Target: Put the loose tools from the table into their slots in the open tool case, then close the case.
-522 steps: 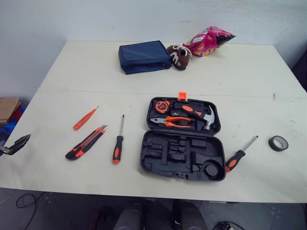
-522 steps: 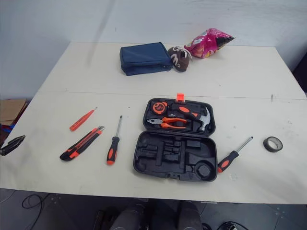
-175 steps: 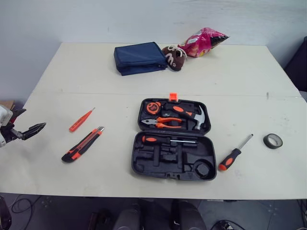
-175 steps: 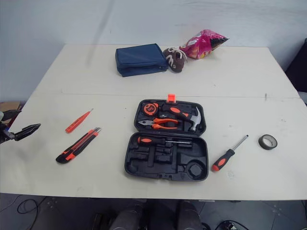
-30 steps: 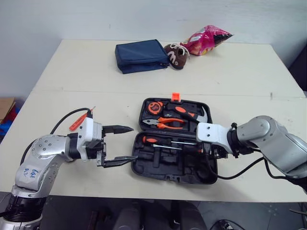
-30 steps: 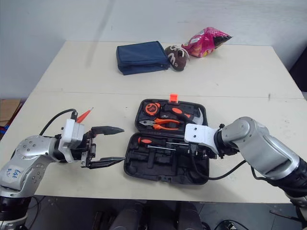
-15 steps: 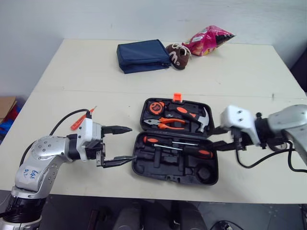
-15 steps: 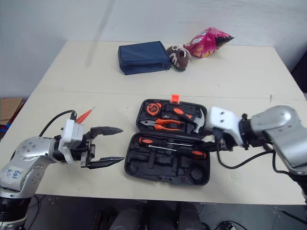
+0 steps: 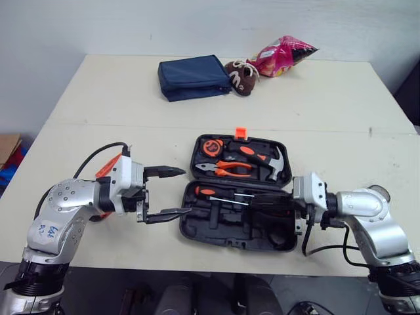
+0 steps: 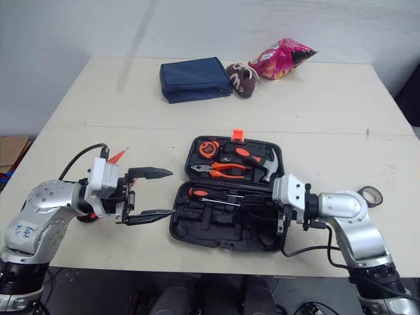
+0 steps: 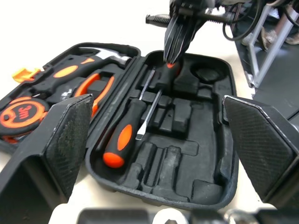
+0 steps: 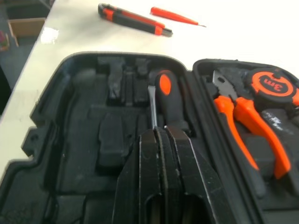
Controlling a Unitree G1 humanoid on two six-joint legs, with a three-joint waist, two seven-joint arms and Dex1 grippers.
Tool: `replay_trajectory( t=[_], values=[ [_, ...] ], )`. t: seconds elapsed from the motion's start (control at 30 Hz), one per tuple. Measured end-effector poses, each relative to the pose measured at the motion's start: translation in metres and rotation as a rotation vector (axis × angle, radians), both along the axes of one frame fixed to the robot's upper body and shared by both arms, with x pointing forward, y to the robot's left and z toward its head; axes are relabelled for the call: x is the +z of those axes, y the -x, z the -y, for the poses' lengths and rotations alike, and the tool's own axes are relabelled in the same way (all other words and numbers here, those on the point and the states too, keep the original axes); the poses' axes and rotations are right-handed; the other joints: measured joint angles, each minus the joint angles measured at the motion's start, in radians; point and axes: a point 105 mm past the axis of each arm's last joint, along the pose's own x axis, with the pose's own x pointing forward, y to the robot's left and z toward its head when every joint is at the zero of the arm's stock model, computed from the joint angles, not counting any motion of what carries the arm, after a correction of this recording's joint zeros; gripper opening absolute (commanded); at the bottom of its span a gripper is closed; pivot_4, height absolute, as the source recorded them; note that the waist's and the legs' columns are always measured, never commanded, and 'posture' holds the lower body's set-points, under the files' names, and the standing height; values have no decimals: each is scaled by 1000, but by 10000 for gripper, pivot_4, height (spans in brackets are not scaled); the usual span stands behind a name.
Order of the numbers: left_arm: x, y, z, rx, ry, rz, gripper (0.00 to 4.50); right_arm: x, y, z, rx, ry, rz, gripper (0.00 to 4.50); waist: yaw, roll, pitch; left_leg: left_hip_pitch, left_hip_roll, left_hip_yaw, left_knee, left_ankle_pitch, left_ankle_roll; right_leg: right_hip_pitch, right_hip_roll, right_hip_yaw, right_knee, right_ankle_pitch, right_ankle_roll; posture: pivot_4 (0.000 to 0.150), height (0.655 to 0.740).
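Observation:
The open black tool case (image 9: 230, 243) lies mid-table. Pliers (image 9: 230, 166), a hammer (image 9: 272, 161) and a tape measure (image 9: 210, 146) sit in its lid. Two screwdrivers lie in the base: one has its orange-and-black handle (image 9: 207, 192) at the left. The other's shaft (image 11: 148, 109) points left, and its handle is under my right gripper (image 12: 161, 133). That gripper is shut, with its tips resting on the handle. My left gripper (image 9: 186, 191) hangs open at the case's left edge and holds nothing. A utility knife (image 12: 135, 19) and an orange tester pen (image 10: 117, 156) lie left of the case.
A black tape roll (image 10: 371, 193) lies right of the case, behind my right arm. A blue pouch (image 9: 193, 77), a brown toy (image 9: 241, 69) and a pink snack bag (image 9: 282, 52) sit at the table's far edge.
My right gripper stood open off the case's right edge half a second ago. It has shut and moved back over the second screwdriver's handle. My left gripper has edged slightly toward the case.

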Motion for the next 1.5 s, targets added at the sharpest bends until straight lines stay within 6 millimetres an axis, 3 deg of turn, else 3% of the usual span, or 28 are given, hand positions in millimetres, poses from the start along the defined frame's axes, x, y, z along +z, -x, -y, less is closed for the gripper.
replay_trajectory(
  t=[0.2,0.57,0.73,0.93,1.03,1.13,1.23,1.3,1.43,1.47,1.5],
  values=[
    [-4,-2,-1,-18,-48,10,45000,-18,-12,-1,-80,17,-12,1084,-1,0,0,0,0,0,0,0,0,0,0,0,0,0,0,1500,7400],
    [-10,-1,-1,-27,-76,5,45000,-23,-16,-10,-77,133,40,1084,-11,0,-1,3,1,0,0,0,0,2,-3,7,2,0,0,1500,7400],
    [-11,0,-1,-18,-79,-1,45000,-25,-16,-23,-72,223,80,1084,-27,-9,-7,5,3,-1,0,0,-2,3,-3,10,2,-1,-2,1500,7400],
    [-11,-1,-1,5,-85,9,45000,-22,-20,-31,-102,156,62,1084,-35,-13,-10,6,4,-1,0,0,-6,1,-4,11,3,-2,-7,1500,7400],
    [-9,-3,-6,38,-76,21,45000,-17,-17,-26,-101,42,44,1084,-33,-12,-8,3,5,-2,-1,0,-6,-1,-4,8,7,-4,-9,1500,7400],
    [-3,-12,-26,121,-58,34,45000,13,-8,4,-120,-133,82,1084,-22,-4,-3,2,5,-2,-1,0,-6,-2,-3,7,5,-4,-9,1500,7400],
    [1,-21,-60,245,-62,32,45000,45,0,52,-221,-162,139,9285,-14,-3,-3,1,5,-3,-1,0,-5,-1,-3,5,4,-4,-9,1500,7400],
    [3,-27,-83,333,-62,37,45000,53,8,83,-311,-120,166,20069,-7,-3,-3,2,5,-3,-1,-1,-5,0,-3,5,4,-4,-9,1500,7400],
    [1,-36,-132,496,-98,57,45000,50,23,140,-500,-32,220,40220,0,-3,-2,2,4,0,-1,-1,-5,-1,-3,5,4,-3,-9,1500,7400],
    [-1,-36,-147,542,-109,59,45000,49,29,163,-578,2,234,44518,1,-3,-2,3,4,1,-2,-1,-4,-1,-3,5,3,-4,-9,1500,7400],
    [-3,-36,-161,588,-119,56,45000,49,35,182,-645,35,246,44518,1,-3,-2,4,4,1,-4,-1,-4,-1,-3,5,2,-3,-9,1500,7400]
  ],
)
